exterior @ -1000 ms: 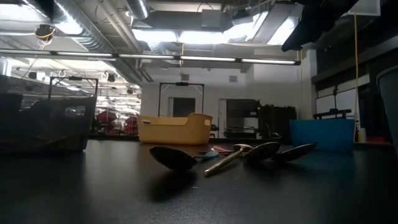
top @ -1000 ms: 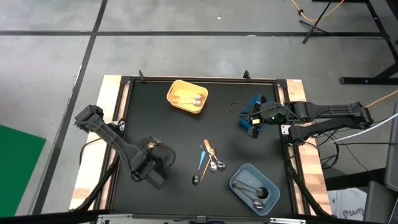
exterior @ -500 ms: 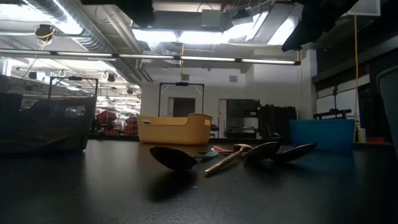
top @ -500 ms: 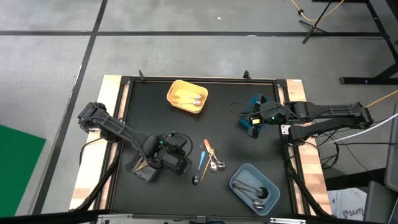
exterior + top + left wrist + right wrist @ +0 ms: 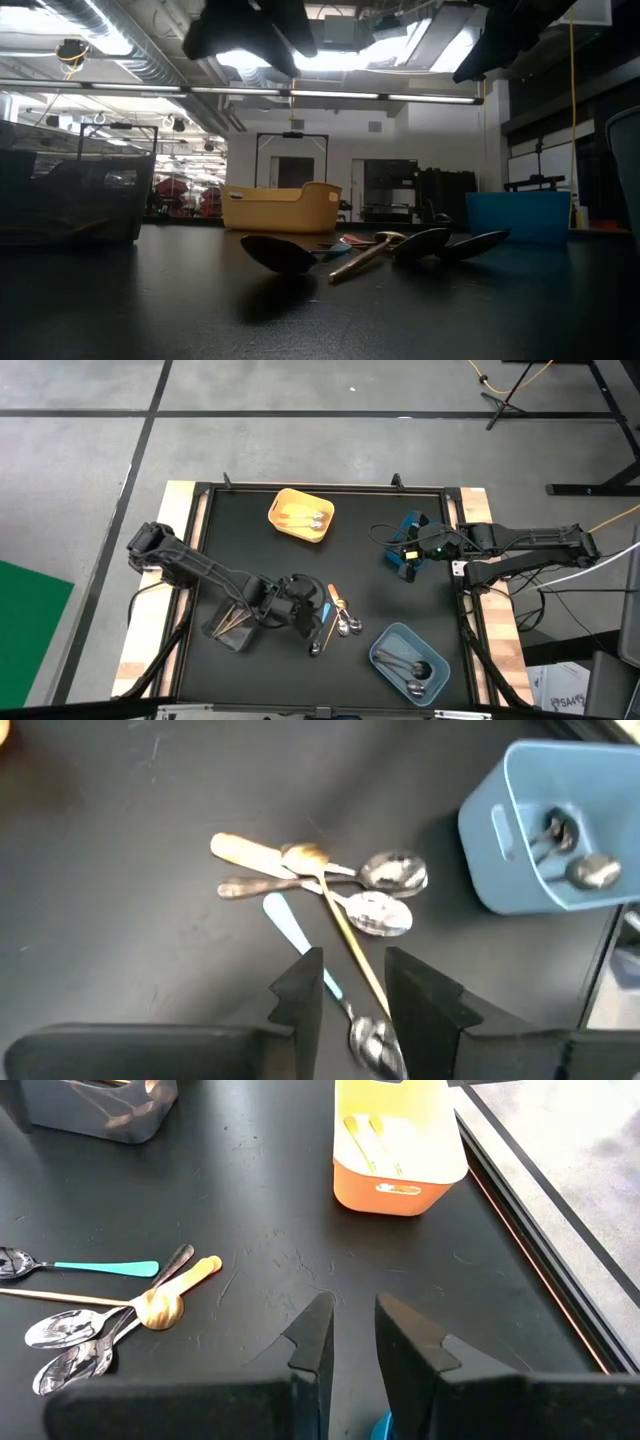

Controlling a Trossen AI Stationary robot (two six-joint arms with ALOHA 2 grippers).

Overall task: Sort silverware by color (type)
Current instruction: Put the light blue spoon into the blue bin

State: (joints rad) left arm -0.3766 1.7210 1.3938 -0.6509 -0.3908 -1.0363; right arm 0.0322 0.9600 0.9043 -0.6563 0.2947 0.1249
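Note:
Several pieces of silverware (image 5: 336, 616) lie in a loose pile on the black table (image 5: 250, 560). They are a light-blue-handled spoon (image 5: 292, 930), a thin gold spoon (image 5: 340, 925), two silver spoons (image 5: 382, 912) and an orange-handled piece (image 5: 240, 850). My left gripper (image 5: 352, 1010) hangs open above the near end of the pile, high off the table in the low view (image 5: 255, 25). Its fingers stand on either side of the blue-handled spoon's neck without touching it. My right gripper (image 5: 354, 1342) waits at the right side over a blue bin (image 5: 405, 557), with a narrow gap between its fingers and nothing in it.
A yellow bin (image 5: 301, 516) holding gold utensils stands at the far middle. A grey-blue bin (image 5: 408, 663) with silver spoons stands at the near right. A dark clear bin (image 5: 232, 627) with a few utensils stands at the near left, behind my left gripper.
My left gripper has swung from over the dark bin at the near left toward the table's right, to the silverware pile. It has sunk a little and turned. The bin, hidden before, now shows. The silverware has not moved.

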